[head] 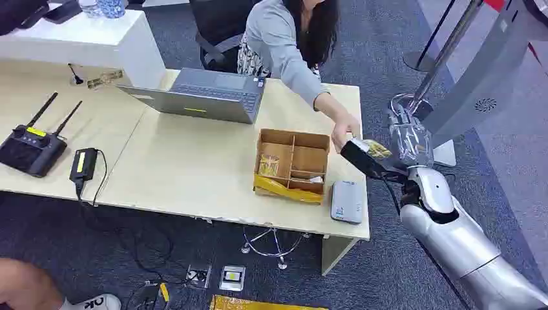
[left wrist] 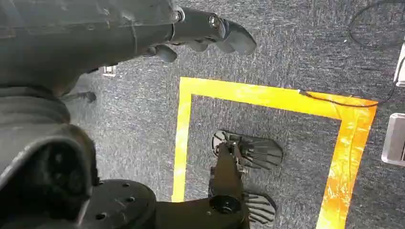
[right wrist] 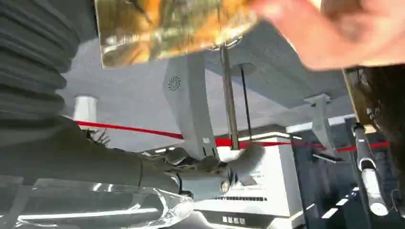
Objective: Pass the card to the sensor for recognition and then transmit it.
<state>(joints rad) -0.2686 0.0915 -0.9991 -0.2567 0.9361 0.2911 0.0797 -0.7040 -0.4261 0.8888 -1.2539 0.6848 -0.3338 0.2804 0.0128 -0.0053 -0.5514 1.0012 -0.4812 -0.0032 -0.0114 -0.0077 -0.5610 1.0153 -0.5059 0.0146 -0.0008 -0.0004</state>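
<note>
- Silver right arm (head: pixel 465 248) rises from the lower right corner of the head view, ending in the right robot hand (head: pixel 406 132) at the right edge of the worktop (head: pixel 187 174).
- Clear film wraps this right robot hand; it is open and empty, near a card (head: pixel 377 150) with a gold-yellow print, just beside a black block at the wrist.
- In the right wrist view the card (right wrist: pixel 176 28) fills the upper middle of the frame, blurred and glossy.
- From the upper middle of the head view a person in a grey top (head: pixel 278 45) reaches across the worktop, and the person's hand (head: pixel 344 132) holds the card's left end.
- Right wrist view: the same hand (right wrist: pixel 344 33) is a blur in the upper right corner, at the card's edge.
- Lower centre-right on the worktop sits a cardboard divider box (head: pixel 292 165) with yellow tape along its near side.
- Just right of the box lies a grey card sensor (head: pixel 347 201), flat on the worktop, below the raised card and apart from it.
- An open laptop (head: pixel 207 93) stands at the upper centre, and a black remote with two antennas (head: pixel 32 145) lies at the left.
- Left robot hand (left wrist: pixel 210 31) hangs over the grey carpet with yellow floor tape (left wrist: pixel 267 95), fingers loosely apart and holding nothing.
</note>
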